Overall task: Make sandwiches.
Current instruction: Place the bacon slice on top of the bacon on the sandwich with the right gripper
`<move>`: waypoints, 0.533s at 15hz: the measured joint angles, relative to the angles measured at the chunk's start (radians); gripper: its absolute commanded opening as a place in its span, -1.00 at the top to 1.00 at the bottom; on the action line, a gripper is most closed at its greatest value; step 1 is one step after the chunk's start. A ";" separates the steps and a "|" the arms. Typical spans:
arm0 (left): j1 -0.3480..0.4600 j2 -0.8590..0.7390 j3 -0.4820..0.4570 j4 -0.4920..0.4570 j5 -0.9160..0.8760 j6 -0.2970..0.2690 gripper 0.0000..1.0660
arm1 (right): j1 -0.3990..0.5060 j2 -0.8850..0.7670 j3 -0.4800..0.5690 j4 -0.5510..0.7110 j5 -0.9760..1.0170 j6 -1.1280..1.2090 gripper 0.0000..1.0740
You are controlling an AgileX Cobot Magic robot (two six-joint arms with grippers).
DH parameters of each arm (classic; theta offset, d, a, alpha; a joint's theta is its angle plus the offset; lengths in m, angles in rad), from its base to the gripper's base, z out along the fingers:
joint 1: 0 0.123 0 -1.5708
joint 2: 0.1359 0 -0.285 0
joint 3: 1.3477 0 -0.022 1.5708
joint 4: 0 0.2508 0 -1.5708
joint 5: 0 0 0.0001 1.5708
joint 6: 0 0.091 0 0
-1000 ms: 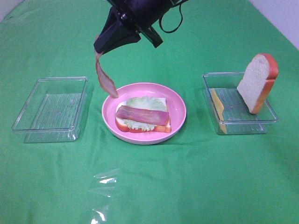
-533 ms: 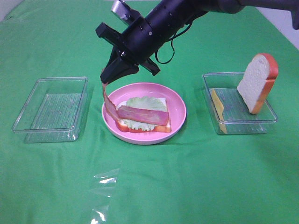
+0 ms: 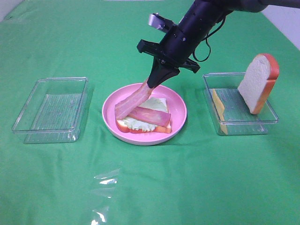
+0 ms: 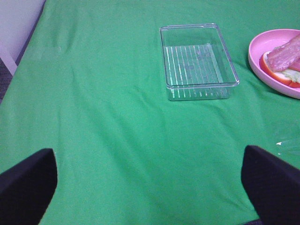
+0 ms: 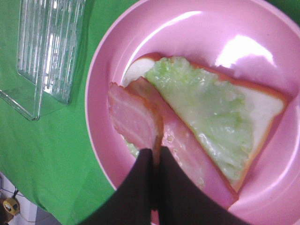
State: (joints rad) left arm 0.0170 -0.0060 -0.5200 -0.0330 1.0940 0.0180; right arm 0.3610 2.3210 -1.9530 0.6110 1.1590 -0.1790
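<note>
Bacon strip (image 3: 132, 101) slanted down from my right hand (image 3: 151, 85).
I gripped its top end tight; its length ran away below my fingertips, the far end resting on the sandwich (image 3: 150, 117) just beneath.

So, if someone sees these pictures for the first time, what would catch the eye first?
The right gripper, reaching over the pink plate, pinches one end of a bacon strip whose other end lies on the open sandwich. On the right, a bread slice stands tilted in a clear tray.
</note>
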 measured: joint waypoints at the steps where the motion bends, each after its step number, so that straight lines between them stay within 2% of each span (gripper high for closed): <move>1: 0.000 0.000 0.000 0.000 0.000 0.000 -0.87 | 0.000 0.000 0.000 -0.006 0.000 0.004 1.00; 5: 0.000 0.000 0.000 0.000 0.000 0.000 -0.87 | 0.003 0.000 0.000 -0.031 -0.003 0.008 0.99; 6: 0.000 0.000 0.000 0.000 0.000 0.000 -0.87 | 0.003 0.000 0.000 -0.041 -0.006 0.008 0.89; 7: 0.000 0.000 0.000 0.000 0.000 0.000 -0.87 | 0.003 0.000 0.000 -0.046 -0.009 0.008 0.55; 8: 0.000 0.000 0.000 0.000 0.000 0.000 -0.87 | 0.003 0.000 0.000 -0.059 -0.008 0.008 0.06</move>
State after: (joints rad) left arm 0.0170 -0.0060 -0.5200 -0.0330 1.0940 0.0180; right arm 0.3640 2.3210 -1.9530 0.5520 1.1510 -0.1710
